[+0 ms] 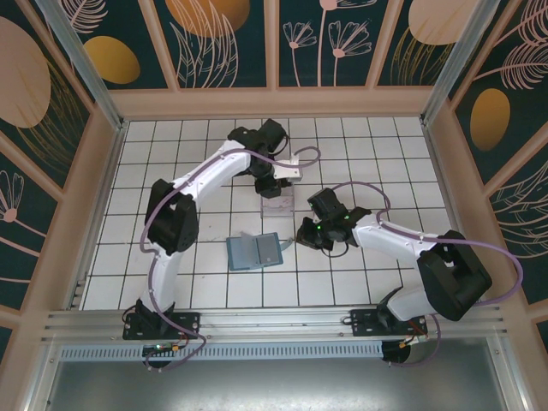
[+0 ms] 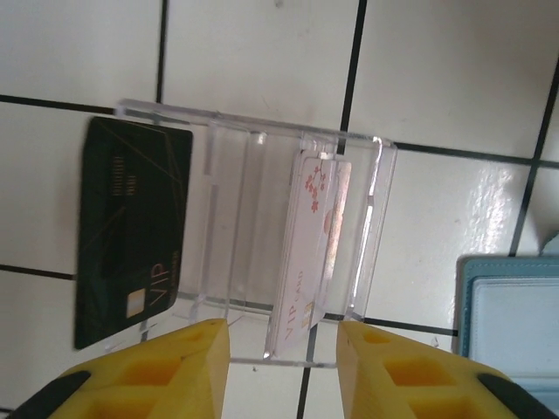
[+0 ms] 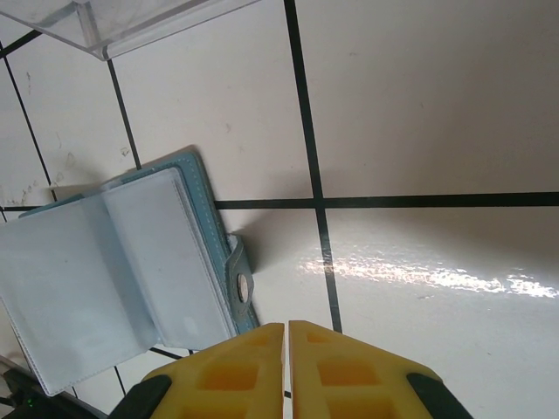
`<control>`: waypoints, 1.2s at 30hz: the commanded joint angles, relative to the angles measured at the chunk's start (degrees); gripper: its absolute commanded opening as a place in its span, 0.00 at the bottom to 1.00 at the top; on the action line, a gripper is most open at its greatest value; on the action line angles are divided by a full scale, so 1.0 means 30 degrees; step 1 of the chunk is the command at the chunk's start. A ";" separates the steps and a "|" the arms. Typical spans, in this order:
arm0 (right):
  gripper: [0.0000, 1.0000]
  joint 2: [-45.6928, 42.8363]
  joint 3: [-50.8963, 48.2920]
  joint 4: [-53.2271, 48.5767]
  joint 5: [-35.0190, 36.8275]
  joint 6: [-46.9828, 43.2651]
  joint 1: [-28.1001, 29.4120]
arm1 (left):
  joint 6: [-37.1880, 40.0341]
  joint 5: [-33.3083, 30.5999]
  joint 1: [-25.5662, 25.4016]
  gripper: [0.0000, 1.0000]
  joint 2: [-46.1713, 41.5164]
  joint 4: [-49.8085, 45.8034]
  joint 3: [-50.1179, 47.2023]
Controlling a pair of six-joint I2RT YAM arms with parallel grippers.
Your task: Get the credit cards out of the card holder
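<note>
From above, the left arm (image 1: 184, 193) reaches out to the far middle of the white-tiled bench (image 1: 385, 145). The left jaws hang over a see-through plastic box (image 1: 279, 205). Nearer, the card holder (image 1: 255, 251) lies spread open and flat, and the right arm (image 1: 402, 248) bends in so that the right jaws sit just beside its right edge.

Looking down the left wrist, the left jaws stand apart with nothing between them, just short of the box (image 2: 244, 218). A pale card with reddish flowers (image 2: 314, 236) leans on edge inside it. A black card (image 2: 131, 231) stands tilted at the box's left side, leaning out over the wall. A corner of the holder (image 2: 511, 314) shows at the right.

From the right wrist, the right jaws are pressed together on nothing, close to the holder's (image 3: 122, 271) snap tab (image 3: 243, 284). A corner of the box (image 3: 113, 22) sits well beyond.
</note>
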 commanded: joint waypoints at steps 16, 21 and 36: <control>0.30 0.1634 0.1537 0.0849 -0.1037 -0.1852 0.0132 | -2.0992 -0.1343 -0.0277 0.26 -1.0417 1.3836 -1.2088; 0.32 0.2990 0.1891 0.1288 -0.1763 -0.2216 0.0462 | -2.3622 -0.3184 -0.1923 0.29 -1.2103 1.4986 -1.4192; 0.08 0.2867 0.1132 0.1837 -0.0608 -0.0687 0.1717 | -2.9621 -0.2294 -0.3512 0.18 -1.4040 1.8282 -2.0096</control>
